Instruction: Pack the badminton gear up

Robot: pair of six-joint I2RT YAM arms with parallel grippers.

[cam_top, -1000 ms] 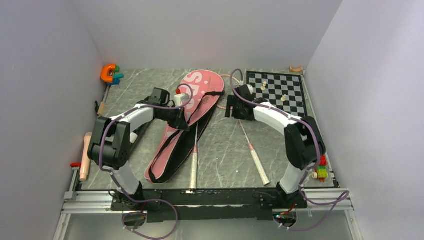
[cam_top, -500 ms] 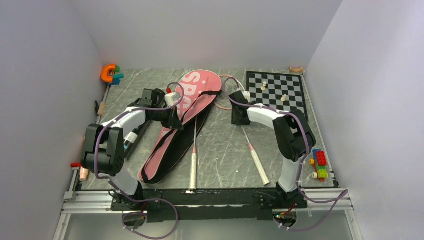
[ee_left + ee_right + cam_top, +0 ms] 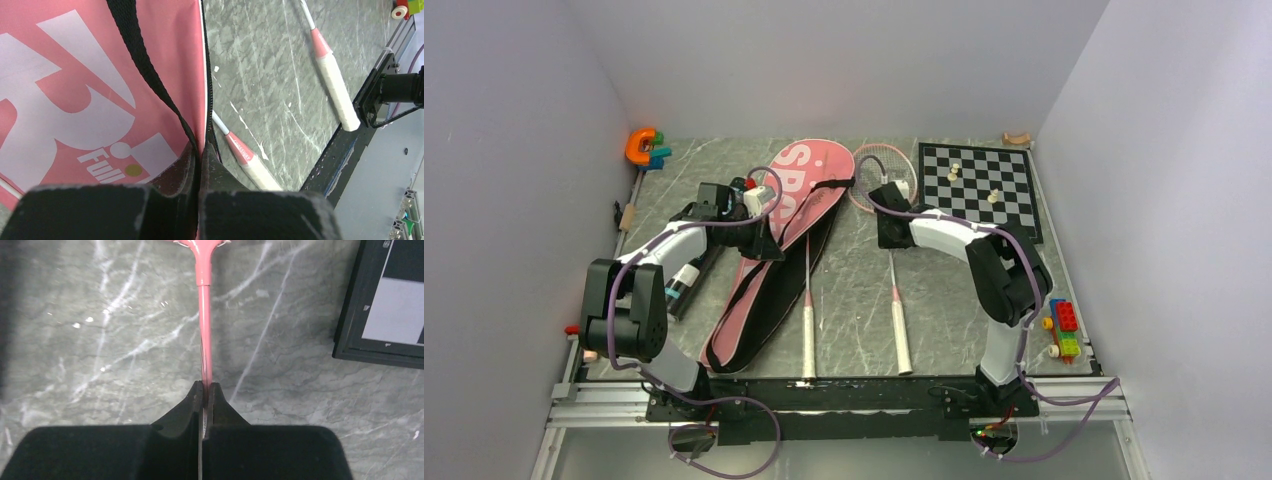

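Grey marbled desk [image 3: 854,300], packing under way.
Right hand [image 3: 204,388] pinches shut on the thin pink shaft of the free racket [image 3: 204,330], just below its head: light, springy, best held there. Left hand [image 3: 201,150] clamps the open edge of the floppy pink bag [image 3: 75,100] alongside.

The long fabric racket bag [image 3: 814,180] is pink with large white lettering, edged by a black zip and crossed by a black webbing strap [image 3: 145,70]. The thin racket beside the bag [image 3: 808,335] and the thin racket nearer the chessboard [image 3: 900,335] are pink and white, with white grips. The stone-look table [image 3: 854,290] is grey-green with white veining. The square chessboard [image 3: 1009,195] is chequered black and white; the C-shaped plastic toy [image 3: 644,147] is orange and teal.
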